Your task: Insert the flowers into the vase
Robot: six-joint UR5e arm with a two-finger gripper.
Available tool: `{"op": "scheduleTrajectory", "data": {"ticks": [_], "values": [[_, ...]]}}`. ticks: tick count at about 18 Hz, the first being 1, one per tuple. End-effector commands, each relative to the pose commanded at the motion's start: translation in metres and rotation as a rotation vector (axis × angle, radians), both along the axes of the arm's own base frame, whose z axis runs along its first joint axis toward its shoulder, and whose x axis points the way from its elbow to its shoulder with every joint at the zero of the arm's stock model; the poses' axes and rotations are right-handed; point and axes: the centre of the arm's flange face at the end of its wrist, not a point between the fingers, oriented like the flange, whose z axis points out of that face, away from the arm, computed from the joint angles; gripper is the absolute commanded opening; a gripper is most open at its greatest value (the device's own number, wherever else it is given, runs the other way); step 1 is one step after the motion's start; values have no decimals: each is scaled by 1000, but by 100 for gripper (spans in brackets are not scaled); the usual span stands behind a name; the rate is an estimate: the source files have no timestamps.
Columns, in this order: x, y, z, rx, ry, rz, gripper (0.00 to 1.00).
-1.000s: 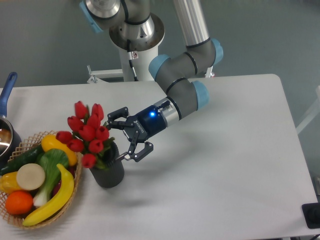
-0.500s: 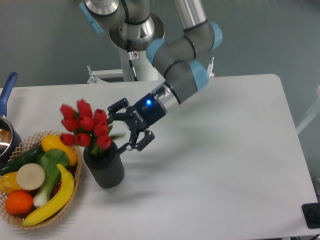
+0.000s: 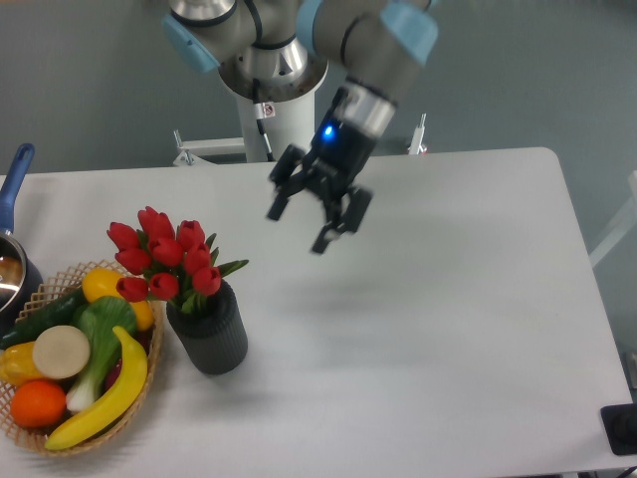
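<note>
The flowers (image 3: 164, 261), a bunch of red tulips with green leaves, stand upright in the vase (image 3: 209, 334), a short dark cylinder at the left of the table. Their stems go down into its mouth. My gripper (image 3: 304, 227) hangs in the air well to the upper right of the bunch, apart from it. Its fingers are spread wide and hold nothing.
A wicker basket (image 3: 149, 383) with a banana, an orange and vegetables sits right beside the vase on the left. A blue-handled pot (image 3: 14, 239) is at the left edge. The robot's base (image 3: 269, 90) stands behind the table.
The gripper has pulled away from the flowers, rising up and to the right. The bunch has settled upright in the vase.
</note>
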Motion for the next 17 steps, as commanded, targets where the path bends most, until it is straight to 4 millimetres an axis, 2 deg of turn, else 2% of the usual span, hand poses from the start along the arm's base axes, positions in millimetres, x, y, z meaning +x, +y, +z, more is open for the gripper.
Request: {"op": "scheduleTrajectory", "data": {"ticks": [3, 6, 9, 11, 14, 17], "values": [[-13, -5, 28, -122, 87, 76, 100], [-21, -9, 43, -201, 65, 86, 100], [-18, -20, 40, -321, 89, -54, 100], [-22, -31, 46, -406, 122, -111, 100], [-28, -41, 52, -424, 106, -130, 100], [-29, -44, 46, -413, 86, -133, 100]]}}
